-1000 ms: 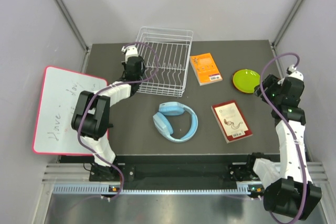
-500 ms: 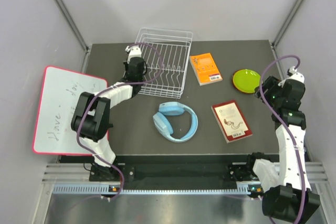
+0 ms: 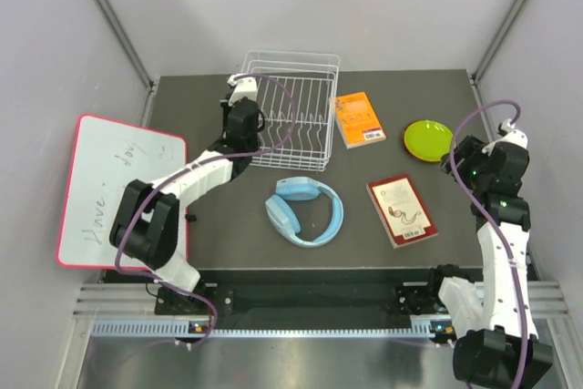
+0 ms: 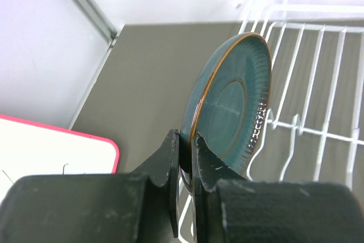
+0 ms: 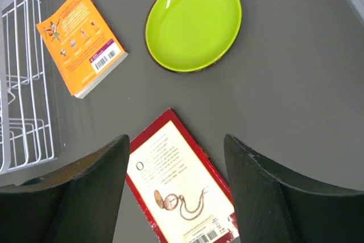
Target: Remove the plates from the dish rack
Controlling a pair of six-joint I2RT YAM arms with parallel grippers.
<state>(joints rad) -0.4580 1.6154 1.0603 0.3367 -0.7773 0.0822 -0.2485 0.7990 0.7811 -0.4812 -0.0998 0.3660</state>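
My left gripper (image 4: 186, 140) is shut on the lower rim of the dark teal plate (image 4: 233, 101), which is held on edge at the left side of the white wire dish rack (image 4: 318, 78). In the top view this gripper (image 3: 244, 120) is at the rack's (image 3: 301, 111) left side, and the wrist hides the plate. The lime green plate (image 3: 428, 139) lies flat on the table at the right. My right gripper (image 5: 176, 157) is open and empty, near that plate (image 5: 193, 24). The orange and dark red plates are out of view.
An orange book (image 3: 356, 118) lies right of the rack. A red book (image 3: 402, 210) lies under my right gripper. Blue headphones (image 3: 305, 210) sit at the table's middle. A pink-edged whiteboard (image 3: 114, 190) leans off the left edge.
My left gripper has risen at the rack's left edge, holding the teal plate. The rack has shifted slightly. The right arm has barely moved.
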